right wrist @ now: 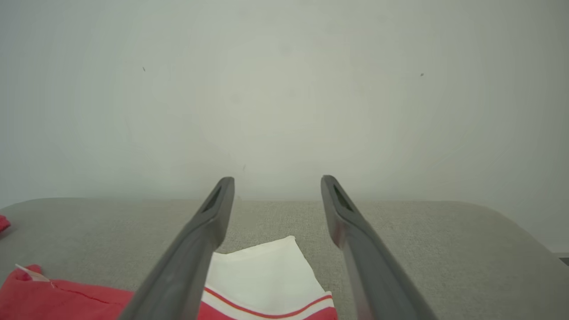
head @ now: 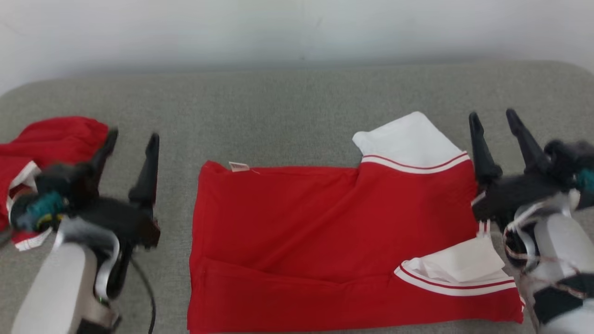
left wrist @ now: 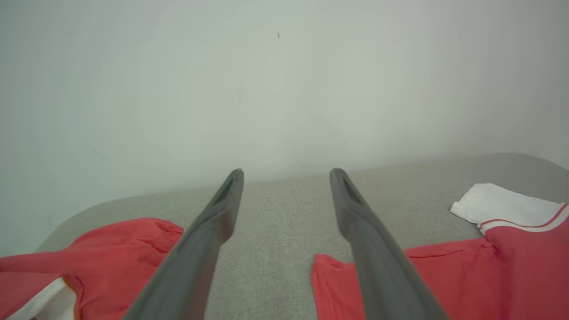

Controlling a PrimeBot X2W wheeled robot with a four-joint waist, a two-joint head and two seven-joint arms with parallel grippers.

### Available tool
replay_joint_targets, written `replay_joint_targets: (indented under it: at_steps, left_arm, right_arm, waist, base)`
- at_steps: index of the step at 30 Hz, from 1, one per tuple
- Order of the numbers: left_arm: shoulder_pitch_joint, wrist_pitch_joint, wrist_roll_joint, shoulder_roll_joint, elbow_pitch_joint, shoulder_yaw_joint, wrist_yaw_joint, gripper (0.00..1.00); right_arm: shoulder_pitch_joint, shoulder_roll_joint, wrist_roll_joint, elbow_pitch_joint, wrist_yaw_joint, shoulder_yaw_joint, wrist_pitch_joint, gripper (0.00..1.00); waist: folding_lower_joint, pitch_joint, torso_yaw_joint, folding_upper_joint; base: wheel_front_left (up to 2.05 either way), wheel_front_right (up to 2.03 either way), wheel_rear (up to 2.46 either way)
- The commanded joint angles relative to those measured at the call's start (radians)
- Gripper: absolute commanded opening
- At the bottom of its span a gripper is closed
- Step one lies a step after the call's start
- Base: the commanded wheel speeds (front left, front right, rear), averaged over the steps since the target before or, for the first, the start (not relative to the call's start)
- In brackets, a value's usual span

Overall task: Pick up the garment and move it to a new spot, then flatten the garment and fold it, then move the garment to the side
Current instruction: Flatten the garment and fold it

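In the head view, the garment [head: 325, 241], a soft red jersey with white, red-striped sleeves, lies folded flat mid-desk [head: 278, 102]. Its long axis runs left to right, with the sleeves at the right end. A small white label [head: 238, 166] on its far left corner is too tiny to read. The left claw [head: 133, 136] and the right claw [head: 492, 114] flank it, spread wide and empty.

In the left wrist view, a crumpled red shirt [left wrist: 102, 253] lies left of the parted fingers.

In the right wrist view, a smooth white sleeve [right wrist: 262, 266] lies between the open fingers on the grey woven surface.
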Motion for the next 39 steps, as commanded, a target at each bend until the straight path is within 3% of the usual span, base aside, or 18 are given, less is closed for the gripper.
replay_joint_targets:
  at_steps: [1,4,18,29,39]
  left_arm:
    - [-0.053,0.021,-0.047,0.001,0.024,-0.021,-0.006,1.0]
    - [-0.146,0.072,-0.103,0.047,0.066,-0.096,-0.004,1.0]
    - [-0.371,0.358,-0.382,0.145,0.191,-0.396,-0.004,1.0]
    - [-0.449,0.407,-0.507,0.141,0.248,-0.516,-0.004,1.0]
    - [-0.493,0.471,-0.591,0.127,0.296,-0.59,-0.004,1.0]
  right_arm:
    - [-0.056,-0.008,-0.002,0.044,-0.003,0.016,0.013,1.0]
    - [-0.16,-0.018,-0.004,0.136,-0.003,0.053,0.032,1.0]
    - [-0.467,-0.037,0.044,0.453,-0.003,0.19,0.135,1.0]
    - [-0.623,-0.028,0.087,0.663,-0.003,0.254,0.24,1.0]
    - [-0.697,-0.014,0.103,0.772,-0.003,0.282,0.244,1.0]
  waist:
    - [-0.0003,0.083,-0.008,-0.0001]
    - [-0.0003,0.127,-0.006,-0.0001]
    - [-0.0003,0.225,0.018,-0.0001]
    - [-0.0003,0.27,0.035,-0.0001]
    - [-0.0003,0.294,0.051,-0.0001]
  base:
    - [0.0,0.0,0.0]
    - [0.0,0.0,0.0]
    - [0.0,0.0,0.0]
    - [0.0,0.0,0.0]
    - [0.0,0.0,0.0]
